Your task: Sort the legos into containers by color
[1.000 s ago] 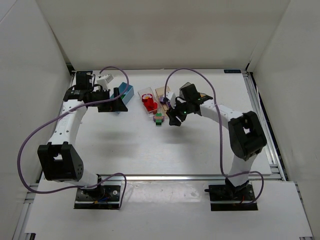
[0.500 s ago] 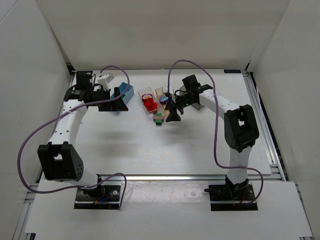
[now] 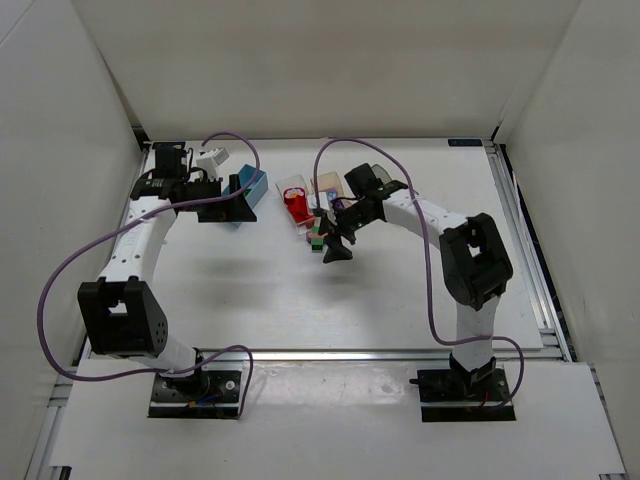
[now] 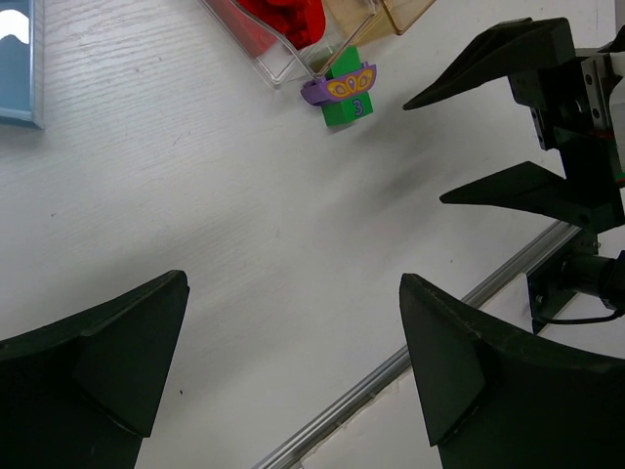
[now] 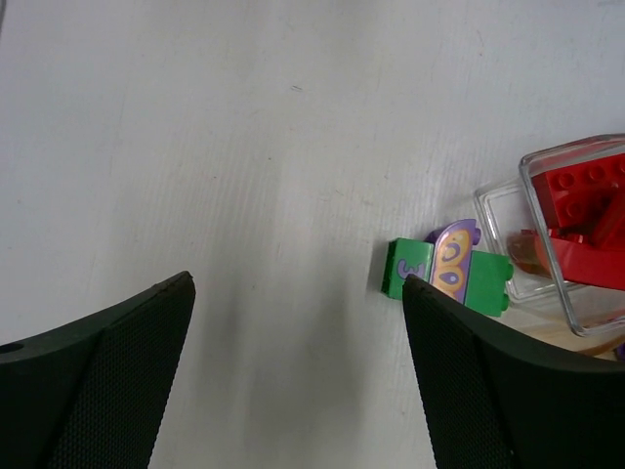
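I see the right gripper (image 3: 335,248) hanging low over the table (image 3: 300,300), a little short of the middle of its far edge. Its jaws are spread wide and there's nothing between them. Just beside it lies a green brick (image 3: 316,238) with a purple piece (image 5: 452,262) clipped across its top (a butterfly print shows on it in both wrist views). The brick sits flat on the table at the near corner of the clear bin (image 3: 300,222). Whether it touches the bin or only lies right up against it, I cannot tell. The clear bin holds red bricks (image 3: 294,203). The peach bin (image 3: 325,185) stands against its right side.

My left gripper (image 3: 235,200) is toward the far left corner, just beside the blue bin (image 3: 257,184). Its jaws are also fully apart and empty. From its wrist camera I can see the brick and the right gripper well across the table.
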Controlling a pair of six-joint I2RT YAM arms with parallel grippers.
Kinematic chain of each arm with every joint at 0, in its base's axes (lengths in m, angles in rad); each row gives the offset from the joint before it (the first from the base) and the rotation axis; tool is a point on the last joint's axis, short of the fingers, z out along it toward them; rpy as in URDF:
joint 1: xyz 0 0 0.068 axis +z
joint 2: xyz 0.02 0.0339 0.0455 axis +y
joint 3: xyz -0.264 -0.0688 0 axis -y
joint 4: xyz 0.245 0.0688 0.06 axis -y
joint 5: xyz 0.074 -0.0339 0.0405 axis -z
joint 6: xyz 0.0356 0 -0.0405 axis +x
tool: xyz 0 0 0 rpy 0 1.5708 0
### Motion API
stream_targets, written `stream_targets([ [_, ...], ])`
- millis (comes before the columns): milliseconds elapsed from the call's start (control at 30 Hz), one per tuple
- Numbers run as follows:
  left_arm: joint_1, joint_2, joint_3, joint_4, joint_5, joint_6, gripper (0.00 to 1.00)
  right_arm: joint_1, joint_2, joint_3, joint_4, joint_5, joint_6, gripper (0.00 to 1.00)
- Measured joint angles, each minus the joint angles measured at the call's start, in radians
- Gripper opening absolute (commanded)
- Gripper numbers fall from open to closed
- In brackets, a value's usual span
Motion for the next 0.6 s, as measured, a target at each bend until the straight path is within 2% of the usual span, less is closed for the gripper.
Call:
stream_targets([
  [367, 0.0, 0.011, 0.0, 0.004, -0.009, 0.0, 0.99, 0.011, 0.09, 0.04, 0.076, 0.118, 0.07, 0.94],
  [600, 0.0, 0.026, 0.0, 0.004, -0.023, 0.0, 1.0, 0.012, 0.135, 0.066, 0.097, 0.14, 0.094, 0.99],
])
